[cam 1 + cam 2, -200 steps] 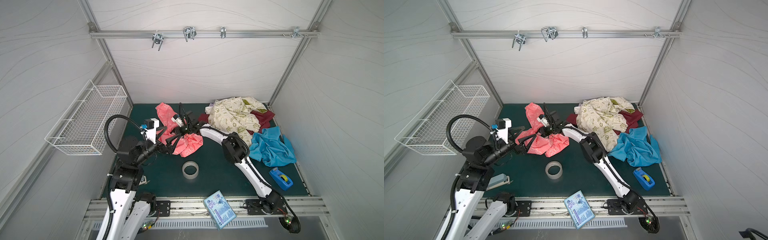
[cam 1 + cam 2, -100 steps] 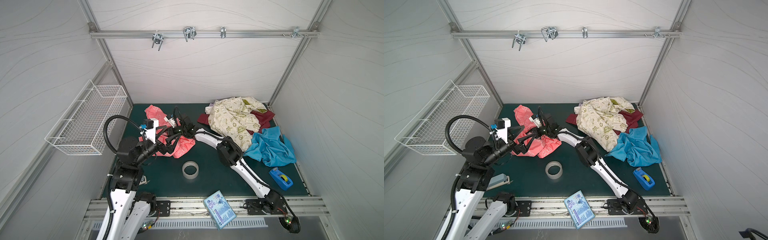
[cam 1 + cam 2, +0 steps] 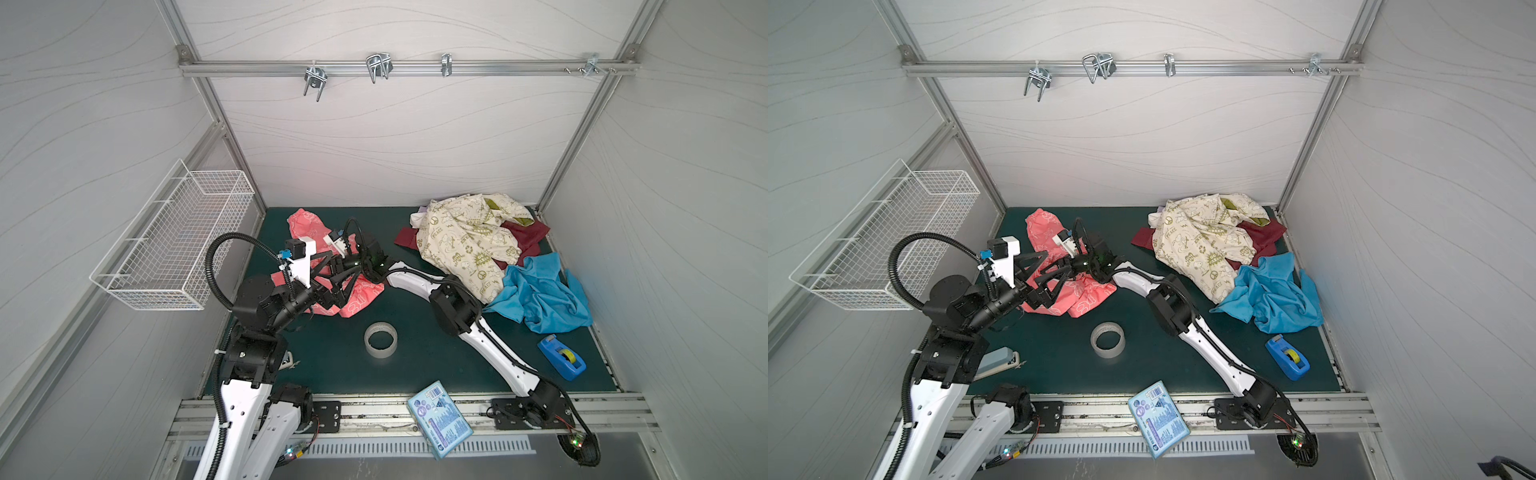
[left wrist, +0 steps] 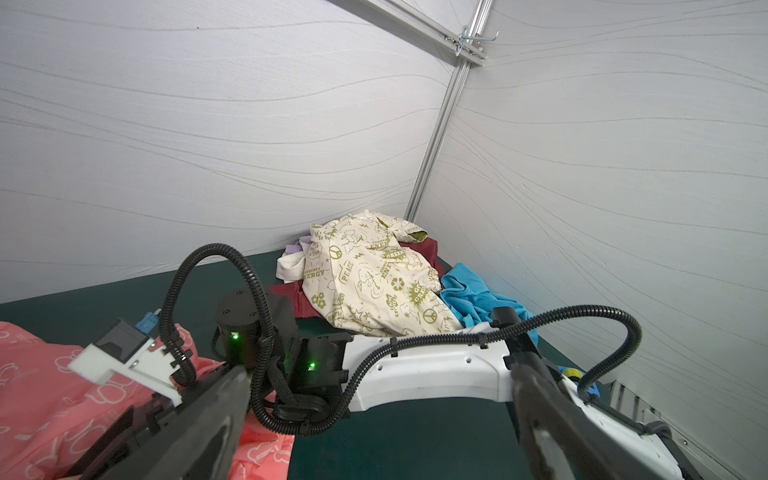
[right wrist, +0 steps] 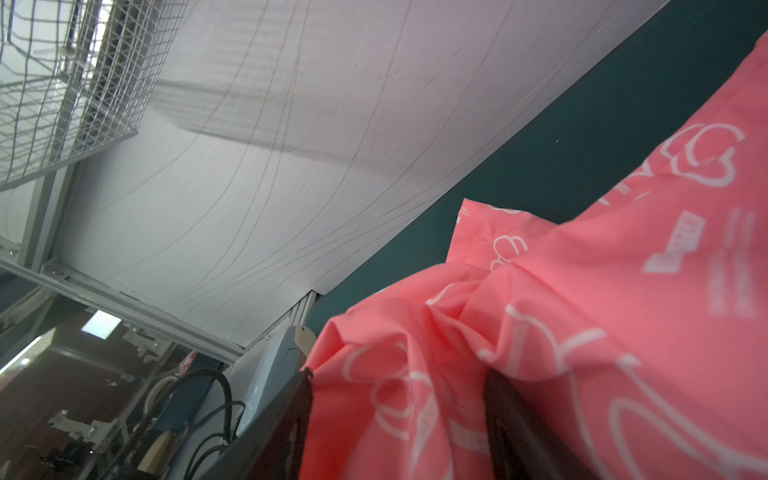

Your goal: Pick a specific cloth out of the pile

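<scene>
Atop cloth [image 5: 582, 291], right claw [image 5: 399, 376] parted, straddling it

Tape roll [image 3: 380, 339]: we see it flat on the green mat [image 3: 415, 361].
Blue dispenser [image 3: 562, 357]: near the mat's right edge.
Wire basket [image 3: 174, 245]: hung on the left wall [image 3: 83, 166].

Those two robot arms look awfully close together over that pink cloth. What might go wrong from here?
1. The coral-pink doodle-printed cloth bunches between the open fingers of the right hand; pulling away may snag and drag it.
2. The left hand, open, sits right by the black ribbed cable of the right arm; they might tangle or collide.
</scene>
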`<action>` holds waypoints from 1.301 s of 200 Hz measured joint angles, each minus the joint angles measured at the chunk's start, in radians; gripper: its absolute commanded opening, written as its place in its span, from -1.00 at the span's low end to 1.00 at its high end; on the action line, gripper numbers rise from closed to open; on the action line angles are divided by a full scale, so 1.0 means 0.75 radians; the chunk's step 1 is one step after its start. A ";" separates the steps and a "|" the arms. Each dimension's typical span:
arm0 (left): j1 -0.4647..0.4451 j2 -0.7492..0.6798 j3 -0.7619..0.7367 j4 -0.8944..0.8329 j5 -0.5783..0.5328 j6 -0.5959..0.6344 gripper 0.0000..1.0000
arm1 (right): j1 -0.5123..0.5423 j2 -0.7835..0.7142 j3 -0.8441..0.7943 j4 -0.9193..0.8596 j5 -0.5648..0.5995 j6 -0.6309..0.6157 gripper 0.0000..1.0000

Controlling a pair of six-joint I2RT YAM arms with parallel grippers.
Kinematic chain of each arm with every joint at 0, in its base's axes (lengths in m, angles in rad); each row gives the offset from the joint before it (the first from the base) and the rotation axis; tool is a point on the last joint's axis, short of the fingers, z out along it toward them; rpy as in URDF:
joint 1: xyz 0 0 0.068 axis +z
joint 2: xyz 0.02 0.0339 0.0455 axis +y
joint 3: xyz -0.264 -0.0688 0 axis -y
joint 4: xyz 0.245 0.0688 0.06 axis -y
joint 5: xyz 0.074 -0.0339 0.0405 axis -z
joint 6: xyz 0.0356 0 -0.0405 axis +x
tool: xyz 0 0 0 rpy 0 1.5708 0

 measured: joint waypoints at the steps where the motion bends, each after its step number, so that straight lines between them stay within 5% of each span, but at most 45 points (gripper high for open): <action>1: 0.000 -0.001 0.000 0.001 -0.001 0.000 0.98 | -0.002 -0.008 -0.011 0.003 -0.004 -0.001 0.67; 24: 0.000 -0.027 0.000 0.001 -0.002 0.001 0.98 | -0.033 -0.149 -0.161 -0.005 -0.078 -0.003 0.97; 89: 0.000 -0.061 0.000 -0.011 -0.001 0.008 0.98 | -0.192 -0.799 -0.653 -0.406 -0.120 -0.219 0.98; 143: -0.001 0.040 0.024 -0.054 -0.072 0.032 0.98 | -0.450 -1.415 -1.067 -0.983 0.239 -0.603 0.98; 212: -0.002 0.435 0.110 -0.189 -0.715 0.041 0.98 | -0.912 -2.039 -1.534 -1.104 0.827 -0.765 0.98; 260: 0.000 0.636 -0.231 0.302 -1.358 0.100 0.98 | -0.980 -2.007 -1.934 -0.820 1.241 -0.746 0.98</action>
